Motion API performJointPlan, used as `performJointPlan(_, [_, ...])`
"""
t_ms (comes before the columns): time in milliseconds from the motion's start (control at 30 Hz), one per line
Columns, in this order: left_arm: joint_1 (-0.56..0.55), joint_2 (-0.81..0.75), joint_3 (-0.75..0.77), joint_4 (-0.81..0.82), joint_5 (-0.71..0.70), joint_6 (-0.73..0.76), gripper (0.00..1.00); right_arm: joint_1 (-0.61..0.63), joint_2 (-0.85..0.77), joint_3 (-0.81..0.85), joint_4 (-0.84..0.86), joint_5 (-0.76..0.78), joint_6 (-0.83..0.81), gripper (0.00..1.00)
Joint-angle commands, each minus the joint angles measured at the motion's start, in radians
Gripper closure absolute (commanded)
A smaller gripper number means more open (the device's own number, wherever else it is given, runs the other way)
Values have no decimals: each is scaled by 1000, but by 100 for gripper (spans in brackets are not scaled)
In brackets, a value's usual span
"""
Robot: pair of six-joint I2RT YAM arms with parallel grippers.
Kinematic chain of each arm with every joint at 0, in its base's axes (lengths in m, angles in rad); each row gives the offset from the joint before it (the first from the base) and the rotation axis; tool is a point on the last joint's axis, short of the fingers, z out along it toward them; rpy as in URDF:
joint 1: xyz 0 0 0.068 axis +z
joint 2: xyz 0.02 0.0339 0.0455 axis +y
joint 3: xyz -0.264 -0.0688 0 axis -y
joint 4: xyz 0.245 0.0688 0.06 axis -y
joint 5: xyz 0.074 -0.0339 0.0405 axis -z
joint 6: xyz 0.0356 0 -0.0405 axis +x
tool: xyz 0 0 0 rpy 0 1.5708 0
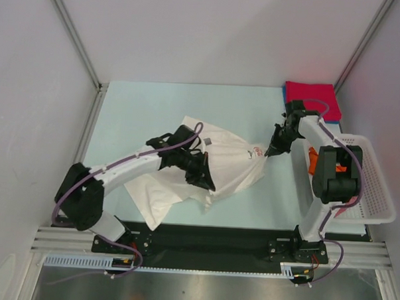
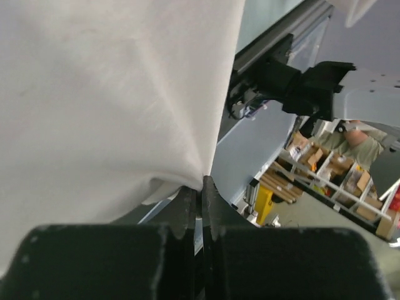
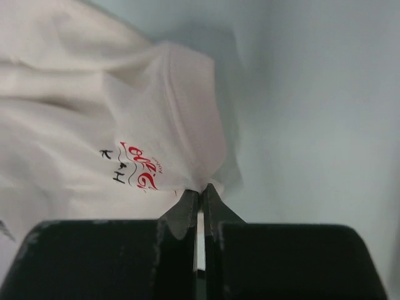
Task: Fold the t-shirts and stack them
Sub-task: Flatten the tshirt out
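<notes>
Left gripper [image 2: 201, 187] pinches a fold of the white t-shirt [image 1: 234, 166]; right gripper [image 3: 200, 192] clamps its cloth beside the red logo [image 3: 142, 170].

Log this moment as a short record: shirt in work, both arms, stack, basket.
shirt in work: white shirt with red print, rumpled on the table
left arm: jaws shut on a fold of it
right arm: jaws shut on its edge beside the print
stack: red shirt over blue shirt, far right corner
basket: at the table's right edge

white tee [image 1: 232, 166] w/ red-blk logo [image 3: 140, 170]; red tee [image 1: 312, 98]; white basket [image 1: 378, 198].
</notes>
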State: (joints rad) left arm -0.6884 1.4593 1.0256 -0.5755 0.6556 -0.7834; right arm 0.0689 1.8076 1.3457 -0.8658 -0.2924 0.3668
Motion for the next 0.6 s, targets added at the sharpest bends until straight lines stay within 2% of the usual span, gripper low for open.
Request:
performJointPlan(0, [-71, 136, 164, 83, 117, 55, 100, -4, 97, 222, 34, 156, -32, 100])
performJointPlan(100, [-134, 240, 267, 43, 58, 100, 100, 0, 226, 424, 11, 197, -43, 100])
performJointPlan(133, [-141, 262, 301, -22, 36, 117, 99, 2, 258, 475, -7, 208, -45, 100])
performJointPlan(200, [-138, 240, 310, -90, -19, 176, 89, 5, 340, 611, -19, 208, -54, 100])
performJointPlan(233, [-134, 215, 298, -159, -101, 194, 59, 8, 363, 653, -28, 208, -61, 94])
performJointPlan(267, [-128, 153, 288, -187, -147, 209, 45, 9, 381, 687, -59, 217, -63, 89])
performJointPlan(300, [-106, 109, 269, -219, -175, 225, 24, 11, 398, 734, -76, 223, -66, 85])
performJointPlan(333, [-91, 66, 213, -225, -207, 225, 20, 14, 395, 736, -96, 234, -75, 73])
performJointPlan(400, [-25, -78, 141, -225, -221, 196, 16, 14, 346, 681, -101, 265, -83, 61])
performJointPlan(433, [4, -123, 70, -224, -232, 184, 17, 15, 323, 653, -99, 274, -85, 50])
performJointPlan(567, [196, -335, -105, -225, -287, 113, 18, 32, 162, 442, -73, 291, -100, 29])
